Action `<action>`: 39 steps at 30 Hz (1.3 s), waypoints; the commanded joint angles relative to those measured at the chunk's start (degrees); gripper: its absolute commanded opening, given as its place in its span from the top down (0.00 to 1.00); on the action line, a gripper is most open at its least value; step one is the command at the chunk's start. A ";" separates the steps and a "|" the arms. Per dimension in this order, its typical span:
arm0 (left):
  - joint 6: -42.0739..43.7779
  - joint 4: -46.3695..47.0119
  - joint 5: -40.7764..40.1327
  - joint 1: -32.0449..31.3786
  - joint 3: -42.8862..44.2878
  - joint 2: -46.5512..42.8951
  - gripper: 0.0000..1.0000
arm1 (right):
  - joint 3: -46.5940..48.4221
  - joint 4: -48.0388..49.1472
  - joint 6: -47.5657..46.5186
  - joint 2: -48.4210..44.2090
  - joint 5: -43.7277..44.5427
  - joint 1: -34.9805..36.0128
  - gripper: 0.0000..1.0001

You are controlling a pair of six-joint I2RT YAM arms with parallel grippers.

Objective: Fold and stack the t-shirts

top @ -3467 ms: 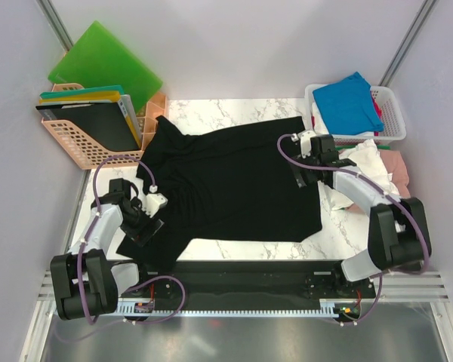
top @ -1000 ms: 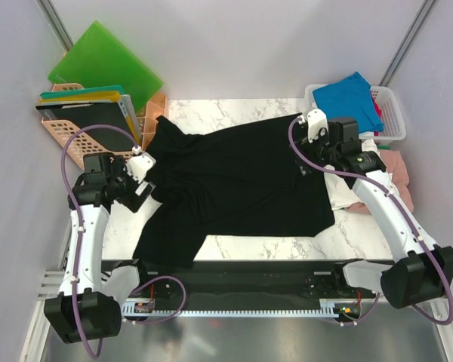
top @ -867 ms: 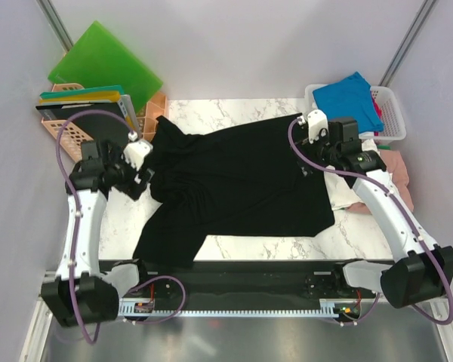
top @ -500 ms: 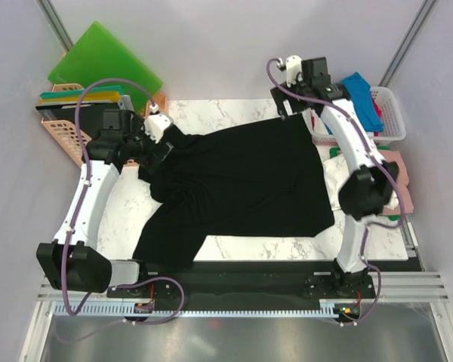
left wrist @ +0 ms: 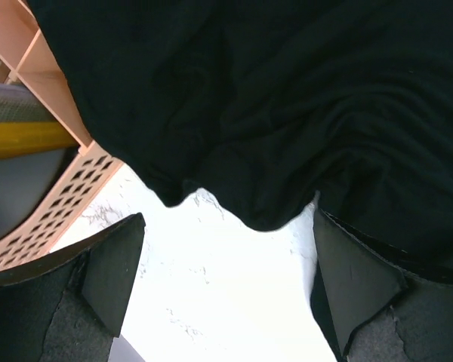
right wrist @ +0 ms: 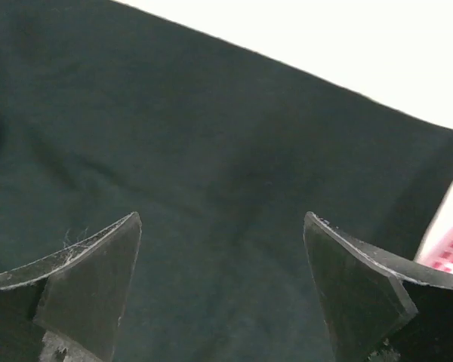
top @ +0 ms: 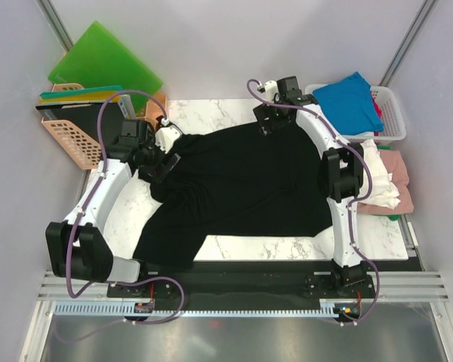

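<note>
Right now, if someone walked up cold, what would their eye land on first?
The big black t-shirt, spread rumpled across the marble table, dominates. Both arms reach over it: the left gripper open at its edge near the peach basket, the right gripper open above its far edge. The bright green boards at far left and blue shirt in the white basket add colour.

White arm links (top: 98,200) with black joints (top: 79,253); looping purple cables (top: 136,93); black wedge-shaped pincer fingers (left wrist: 109,271)

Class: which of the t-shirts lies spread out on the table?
The black t-shirt, spread across the marble table; the blue t-shirt sits folded in the white basket, the white t-shirt and pink t-shirt heaped beside it.
</note>
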 commanded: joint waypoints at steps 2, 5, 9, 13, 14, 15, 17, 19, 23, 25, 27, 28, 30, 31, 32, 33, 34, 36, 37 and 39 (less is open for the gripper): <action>-1.49 8.04 -5.45 -0.77 1.05 3.87 0.00 | -10.71 6.92 2.05 -10.20 -7.02 0.09 0.05; -2.80 12.00 -8.35 -0.86 4.90 7.99 0.00 | -20.47 10.10 1.87 -15.40 -8.51 0.09 0.05; -4.21 16.30 -11.69 -1.30 9.82 14.92 0.00 | -28.82 11.17 1.43 -18.93 -8.96 0.00 0.05; -5.09 18.34 -16.09 -1.56 16.42 22.04 0.00 | -32.44 11.78 0.46 -21.04 -7.99 0.09 0.04; -5.27 18.25 -16.27 -1.65 17.91 23.46 0.00 | -32.88 11.96 0.38 -21.48 -7.47 0.09 0.04; -5.27 18.08 -16.96 -1.74 20.97 24.78 0.00 | -33.41 11.96 0.20 -21.48 -7.20 0.09 0.04; -5.79 16.59 -17.67 -1.83 26.07 29.79 0.00 | -33.67 12.05 0.20 -21.57 -6.50 0.09 0.05; -6.41 14.57 -17.85 -1.83 29.25 34.00 0.00 | -34.11 12.22 0.11 -21.66 -6.23 0.09 0.04; -8.25 12.72 -16.09 -1.91 35.50 38.67 0.18 | -35.60 12.66 -0.50 -21.48 -5.00 0.09 0.04; -8.70 11.75 -16.79 -1.91 37.51 40.60 0.34 | -36.05 13.01 -0.86 -21.31 -4.30 0.09 0.04; -8.87 11.31 -17.41 -1.91 38.31 41.40 0.36 | -36.66 13.28 -1.38 -21.13 -3.60 0.09 0.04; -8.87 11.13 -17.67 -1.91 38.66 41.75 0.34 | -36.84 13.45 -1.47 -20.96 -3.25 0.09 0.04; -8.96 10.52 -18.02 -1.91 39.37 42.81 0.30 | -37.28 13.72 -1.47 -20.78 -3.15 0.09 0.04; -8.79 10.34 -18.11 -1.91 39.81 43.33 0.25 | -37.28 13.98 -1.30 -20.52 -3.24 0.09 0.04; -8.52 9.91 -18.55 -2.00 41.46 44.29 0.14 | -37.37 14.15 -1.21 -20.34 -3.42 0.09 0.04; -8.00 8.94 -18.64 -2.09 42.35 46.04 0.11 | -37.45 14.33 -1.12 -20.08 -3.94 0.09 0.04; -7.73 8.59 -18.73 -2.18 44.10 47.11 0.09 | -37.54 14.42 -0.60 -19.99 -4.03 0.09 0.04; -6.68 8.23 -18.38 -2.44 45.43 49.39 0.08 | -38.07 14.77 -0.42 -19.90 -4.29 0.09 0.04; -6.24 8.06 -18.12 -2.62 46.83 50.10 0.08 | -38.42 14.95 -0.33 -20.08 -4.38 0.09 0.04; -5.45 7.88 -17.15 -2.97 48.76 51.68 0.08 | -39.65 15.47 -0.42 -20.34 -4.04 0.00 0.05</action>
